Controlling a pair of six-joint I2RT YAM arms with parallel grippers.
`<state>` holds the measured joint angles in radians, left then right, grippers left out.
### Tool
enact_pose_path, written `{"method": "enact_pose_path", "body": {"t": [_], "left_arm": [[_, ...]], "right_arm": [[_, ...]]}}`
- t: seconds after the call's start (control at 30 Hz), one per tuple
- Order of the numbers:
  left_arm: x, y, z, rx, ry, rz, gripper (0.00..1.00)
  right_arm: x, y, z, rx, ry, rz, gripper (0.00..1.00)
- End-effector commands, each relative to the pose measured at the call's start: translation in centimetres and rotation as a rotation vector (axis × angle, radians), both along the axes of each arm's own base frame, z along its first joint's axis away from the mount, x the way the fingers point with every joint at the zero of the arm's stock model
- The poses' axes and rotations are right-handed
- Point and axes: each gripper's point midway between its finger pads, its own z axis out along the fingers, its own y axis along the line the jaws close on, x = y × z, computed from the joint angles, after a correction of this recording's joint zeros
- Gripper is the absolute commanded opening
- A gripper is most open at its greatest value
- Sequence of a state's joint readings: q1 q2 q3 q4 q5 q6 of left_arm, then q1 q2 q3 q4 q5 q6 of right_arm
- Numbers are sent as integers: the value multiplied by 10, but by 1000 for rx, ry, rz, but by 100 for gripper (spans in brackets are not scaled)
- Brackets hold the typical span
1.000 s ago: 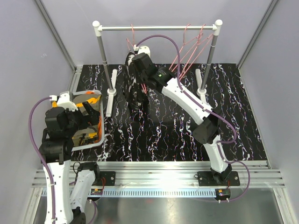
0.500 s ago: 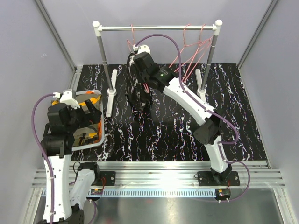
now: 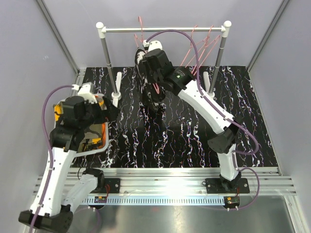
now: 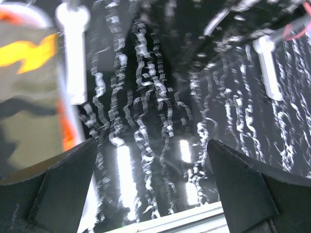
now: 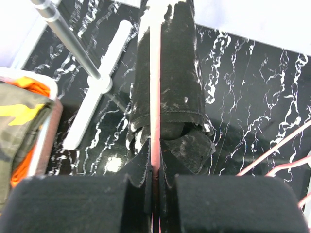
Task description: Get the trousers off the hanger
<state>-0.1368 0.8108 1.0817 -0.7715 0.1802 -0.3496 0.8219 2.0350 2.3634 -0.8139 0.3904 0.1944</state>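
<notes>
**Right arm lifts the loaded hanger as the left swings in**

Top view: the right gripper [image 3: 149, 73] sits higher and nearer the rail [image 3: 165, 29] than a second ago. It has carried the pink hanger [image 3: 141, 24] up, so the hook now pokes above the rail; whether it has come free I cannot tell. The black speckled trousers [image 3: 151, 99] hang on it over the table [image 3: 194, 141]. The left gripper [image 3: 108, 111] is at the bin's right edge and reaches toward the middle, probably to pull the cloth off.

Left wrist: the left gripper [image 4: 151, 160] is spread wide and empty. The olive trousers [image 4: 24, 92] lie at the left edge.

Right wrist: the right gripper [image 5: 154, 182] is pressed together on the hanger [image 5: 154, 97], with the black speckled trousers [image 5: 172, 73] draped over its bar. The olive trousers [image 5: 17, 121] and orange trousers [image 5: 19, 174] already lie in the bin.
</notes>
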Motion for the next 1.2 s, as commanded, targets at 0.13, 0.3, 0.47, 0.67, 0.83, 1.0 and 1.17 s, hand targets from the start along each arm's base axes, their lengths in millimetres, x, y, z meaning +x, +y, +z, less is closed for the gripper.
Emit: {"method": "enact_pose_path", "body": {"t": [0.13, 0.3, 0.47, 0.67, 0.83, 1.0, 1.17], "left_arm": [[31, -65, 76, -76, -304, -105, 99], [37, -100, 112, -57, -471, -221, 99], [23, -140, 148, -40, -674, -405, 99], [18, -172, 149, 54, -760, -456, 99], [12, -196, 144, 146, -812, -479, 99], [13, -216, 137, 155, -800, -494, 99], [0, -235, 138, 92, -795, -585, 99]], "right_arm": [[-35, -36, 167, 332, -286, 13, 0], [-59, -47, 183, 360, -274, 61, 0], [-90, -55, 181, 377, -210, 137, 0], [-129, -67, 179, 448, -162, 221, 0], [-154, -77, 175, 483, -129, 271, 0], [-172, -79, 174, 512, -105, 322, 0], [-176, -87, 173, 507, -112, 312, 0]]}}
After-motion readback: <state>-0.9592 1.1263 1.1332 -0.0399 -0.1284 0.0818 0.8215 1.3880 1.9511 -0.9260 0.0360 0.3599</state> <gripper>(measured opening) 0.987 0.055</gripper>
